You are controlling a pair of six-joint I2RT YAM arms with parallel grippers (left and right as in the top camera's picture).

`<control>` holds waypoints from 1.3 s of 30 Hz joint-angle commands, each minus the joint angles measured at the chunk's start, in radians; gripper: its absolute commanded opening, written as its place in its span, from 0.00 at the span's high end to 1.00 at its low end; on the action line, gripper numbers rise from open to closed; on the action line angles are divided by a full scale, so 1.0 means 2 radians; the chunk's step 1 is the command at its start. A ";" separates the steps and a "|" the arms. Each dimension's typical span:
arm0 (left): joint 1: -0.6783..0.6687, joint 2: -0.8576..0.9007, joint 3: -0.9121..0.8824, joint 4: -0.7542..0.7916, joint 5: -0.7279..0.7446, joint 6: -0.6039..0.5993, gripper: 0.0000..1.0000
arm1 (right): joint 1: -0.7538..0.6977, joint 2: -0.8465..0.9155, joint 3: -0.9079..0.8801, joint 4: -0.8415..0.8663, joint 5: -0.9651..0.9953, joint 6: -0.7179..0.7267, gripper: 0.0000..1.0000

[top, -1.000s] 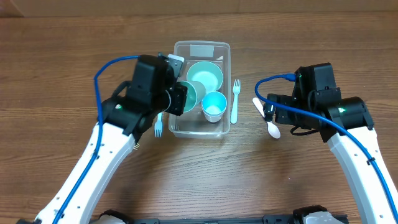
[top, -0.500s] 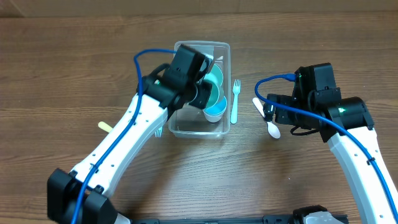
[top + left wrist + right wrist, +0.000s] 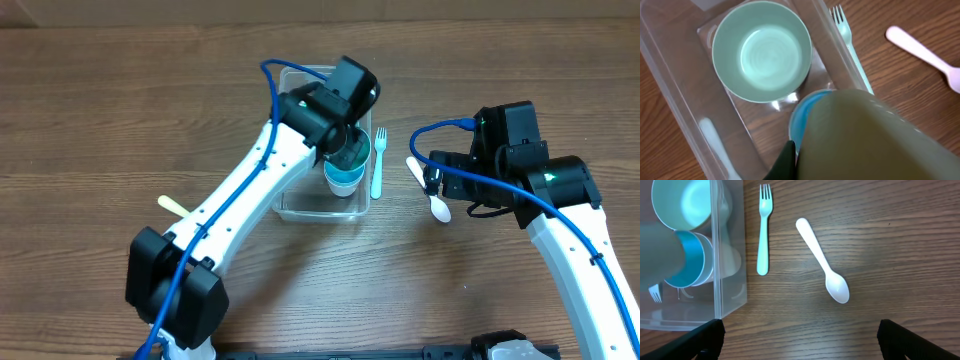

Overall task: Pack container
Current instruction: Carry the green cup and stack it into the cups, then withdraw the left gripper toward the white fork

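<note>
The clear container point(image 3: 300, 208) stands mid-table and holds a mint bowl point(image 3: 762, 50) and a blue cup point(image 3: 343, 180). My left gripper point(image 3: 350, 135) reaches over the container, shut on a dull green cup point(image 3: 865, 135). It holds that cup tilted just above the blue cup point(image 3: 802, 117). One black finger point(image 3: 786, 161) shows against the green cup's side. My right gripper point(image 3: 800, 347) is open and empty above the table, right of the container point(image 3: 730, 297). A teal fork point(image 3: 378, 165) and a white spoon point(image 3: 432, 198) lie between them.
A pale blue utensil point(image 3: 715, 145) lies along the container's left side, seen through the plastic. A yellowish utensil point(image 3: 172, 205) lies on the wood at the left. The fork point(image 3: 763, 230) and spoon point(image 3: 822, 262) lie on bare wood.
My left arm has swung right across the container, carrying the green cup from the left wall to above the blue cup. The right arm has not moved.
</note>
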 commanded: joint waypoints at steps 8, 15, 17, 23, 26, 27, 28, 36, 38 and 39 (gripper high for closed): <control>0.000 0.035 0.017 -0.010 -0.021 0.013 0.96 | -0.001 -0.004 0.000 0.003 -0.002 0.000 0.00; 0.000 0.043 0.017 -0.003 -0.021 0.013 0.43 | -0.001 -0.004 0.000 0.003 -0.002 0.000 0.00; 0.000 0.040 0.027 -0.006 -0.021 0.013 0.34 | -0.001 -0.004 0.000 0.003 -0.002 0.000 0.00; -0.001 0.008 0.121 -0.028 -0.019 0.013 0.27 | -0.001 -0.004 0.000 0.003 -0.002 0.000 0.00; -0.001 -0.021 0.159 -0.030 -0.019 0.013 0.17 | -0.001 -0.004 0.000 0.003 -0.002 0.000 0.00; -0.001 -0.033 0.163 -0.029 -0.019 0.013 0.16 | -0.001 -0.004 0.000 0.003 -0.002 0.000 0.00; 0.001 -0.046 0.163 -0.029 -0.019 0.013 0.15 | -0.001 -0.004 0.000 0.003 -0.002 0.000 0.00; 0.001 -0.141 0.163 -0.085 -0.024 -0.001 0.13 | -0.001 -0.004 0.000 0.003 -0.002 0.000 0.00; 0.001 -0.143 0.163 -0.120 -0.060 -0.015 0.13 | -0.001 -0.004 0.000 0.003 -0.002 0.000 0.00; 0.001 -0.143 0.163 -0.131 -0.082 -0.025 0.13 | -0.001 -0.004 0.000 0.003 -0.002 0.000 0.00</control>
